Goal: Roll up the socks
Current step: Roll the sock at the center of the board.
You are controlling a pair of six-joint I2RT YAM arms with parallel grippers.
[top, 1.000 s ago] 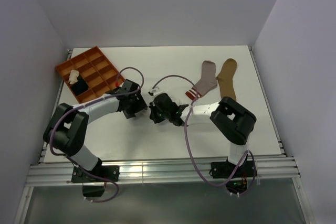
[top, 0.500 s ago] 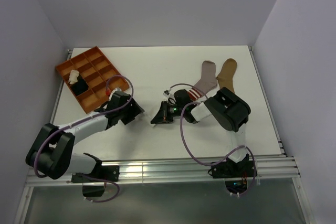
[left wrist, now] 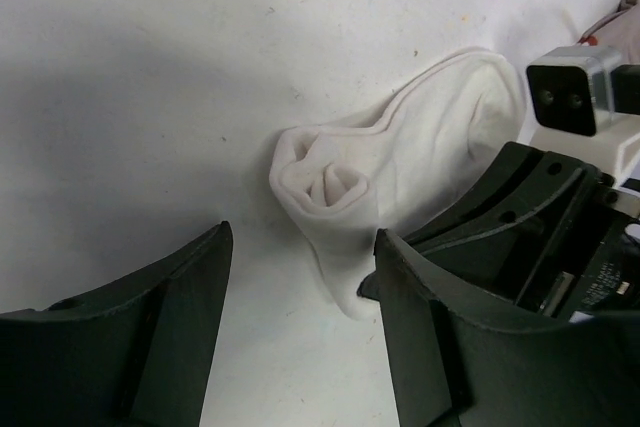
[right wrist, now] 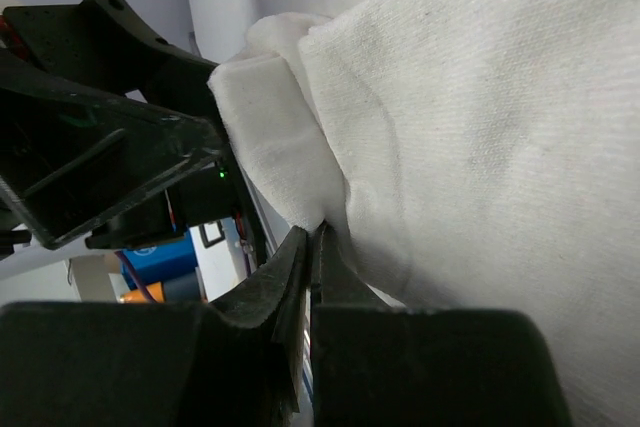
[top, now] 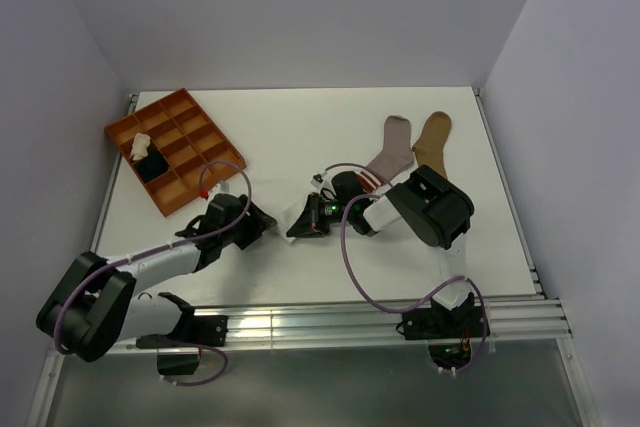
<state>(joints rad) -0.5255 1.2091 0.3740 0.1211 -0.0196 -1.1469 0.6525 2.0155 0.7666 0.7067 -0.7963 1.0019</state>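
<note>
- While the top view takes in the whole white counter (top: 290,127), it shows the two tools only as dark shapes; the wrist views tell how their jaws stand.
- From above, the left tool (top: 264,223) and the right tool (top: 297,226) face each other tip to tip just below the middle of the frame. A plain white fabric sock (top: 301,211) shows there only as a small pale patch at the right tool's tip.
- The left wrist view shows the sock's shape: it lies on the counter with its end at the centre of the frame rolled into a loose coil. Its other end runs to the upper right, under the right tool's black body.
- That view also shows the left tool released: its two dark fingers (left wrist: 160,327) stand apart at the bottom of the frame and grip nothing. The sock's near edge lies in the gap, close to the right-hand finger; whether they touch, I cannot tell.
- In the right wrist view the right tool's fingers (right wrist: 290,277) are clenched together on a fold of the white sock, whose fabric fills the right of the frame.
- Only the top view shows the rest:
  - A grey fabric sock with a red-striped cuff (top: 388,155) and a plain tan fabric sock (top: 432,147) lie flat side by side, right of centre.
  - An orange compartment tray (top: 190,132) sits at the upper left. It holds a crumpled pale sock (top: 140,144) and a black sock (top: 152,164) in neighbouring compartments.
</note>
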